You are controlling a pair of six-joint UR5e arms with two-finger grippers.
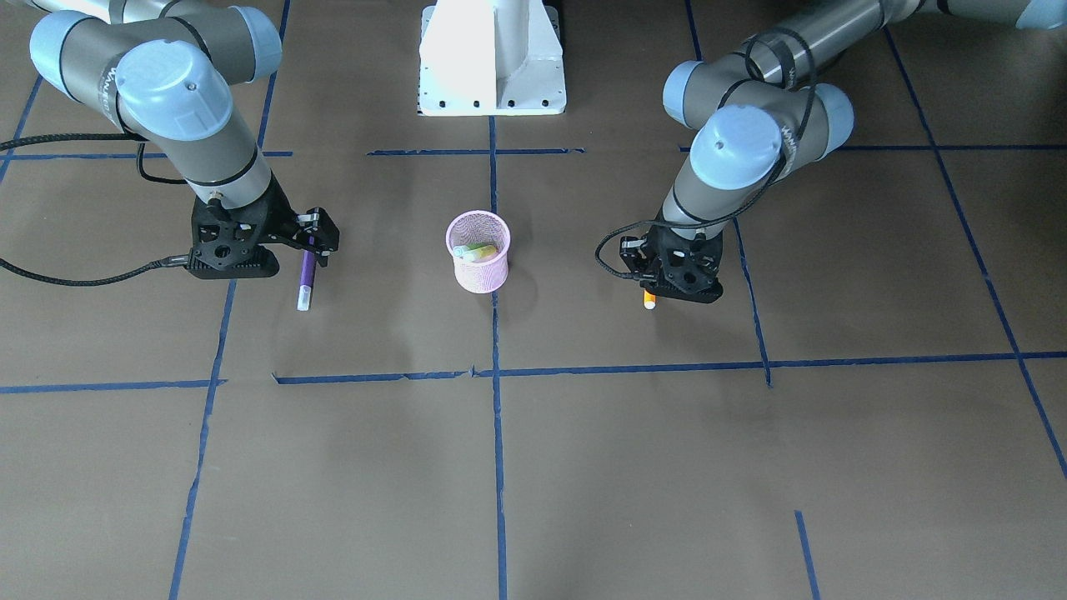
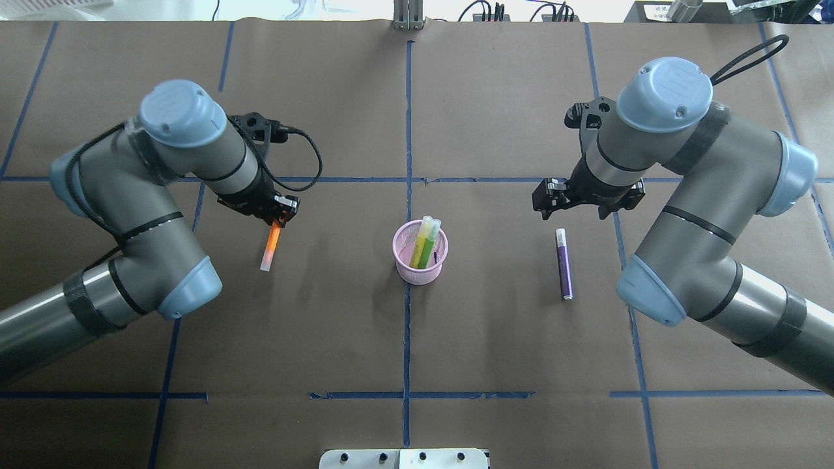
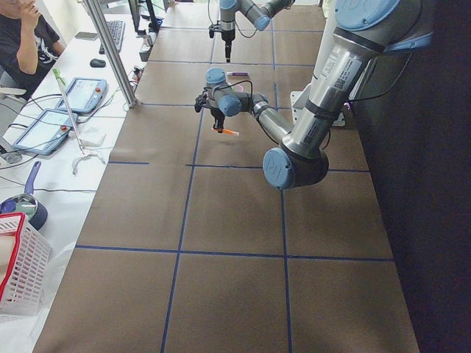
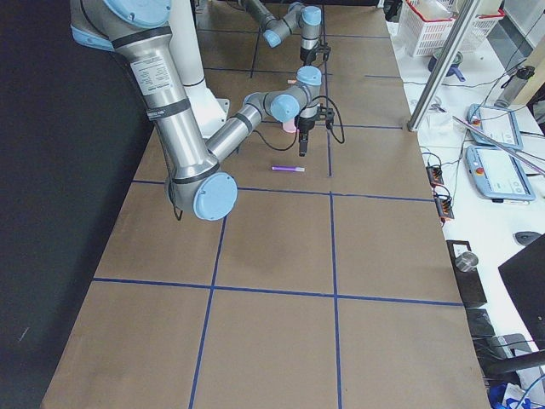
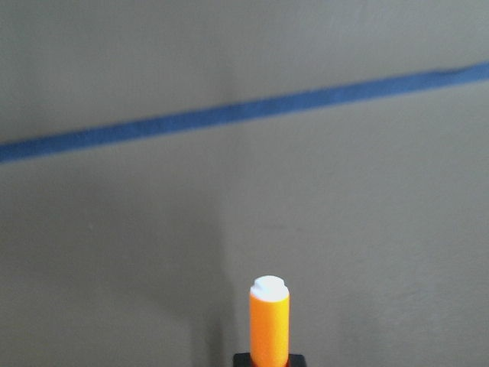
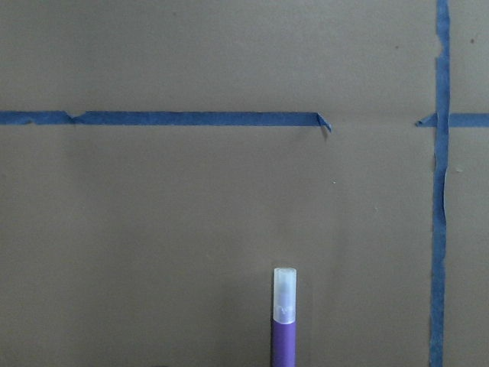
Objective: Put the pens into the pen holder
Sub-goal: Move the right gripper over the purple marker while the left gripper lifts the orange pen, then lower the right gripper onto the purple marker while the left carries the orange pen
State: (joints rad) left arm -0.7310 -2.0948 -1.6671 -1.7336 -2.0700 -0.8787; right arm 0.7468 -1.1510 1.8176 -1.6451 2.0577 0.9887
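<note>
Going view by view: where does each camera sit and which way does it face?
Front-facing: across the table, facing the robot; base, both arms, left arm on the right.
Overhead: behind the robot, looking forward and down; both arms.
Exterior left: table's end; left arm near, right arm far.
Exterior right: opposite end; right arm near.
Left wrist: along the left pincer to the table; its tip, shut on the orange pen.
Right wrist: down at the purple pen; no pincer shows.
Shared: front-facing and overhead both show the pen holder, mirrored.
</note>
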